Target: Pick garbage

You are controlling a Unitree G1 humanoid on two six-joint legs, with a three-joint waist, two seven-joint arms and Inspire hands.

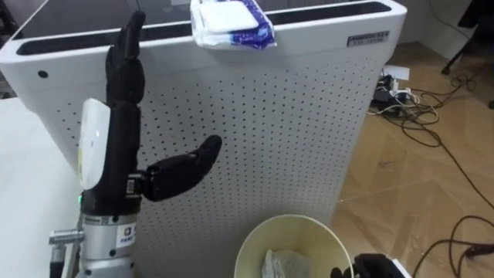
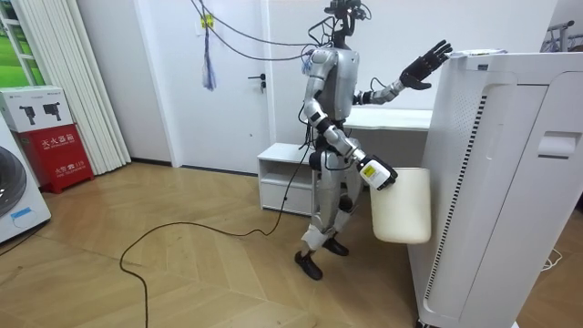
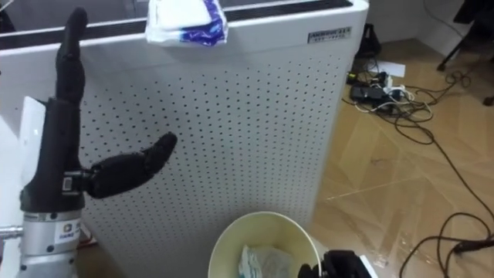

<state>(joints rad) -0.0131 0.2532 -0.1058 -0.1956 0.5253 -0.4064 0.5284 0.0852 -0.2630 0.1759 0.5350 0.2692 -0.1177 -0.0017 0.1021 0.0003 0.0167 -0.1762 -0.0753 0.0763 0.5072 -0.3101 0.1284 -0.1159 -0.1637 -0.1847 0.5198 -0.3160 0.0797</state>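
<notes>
1. Right robot hand [image 1: 376,267]: cut off at the bottom edge of the eye views, just beside the bin [image 1: 248,245]. Its fingers are curled, gripping the bin.
2. Crumpled paper [image 1: 279,264]: lies inside the bin, partly cut off.
3. Left robot hand [image 1: 122,147]: raised before the perforated white cabinet [image 1: 309,131], fingers straight and together, thumb spread, holding nothing.
4. Tissue packet [image 1: 230,22]: rests on the cabinet's top edge, apart from the fingertips.
5. Room view: the robot stands beside the cabinet, with the bin off the floor at its right robot hand.

Packet [image 1: 231,25] on top of cabinet [image 1: 293,131], bin [image 1: 255,238] before it (paper [image 1: 282,265] inside), cables [image 1: 409,100] right.
</notes>
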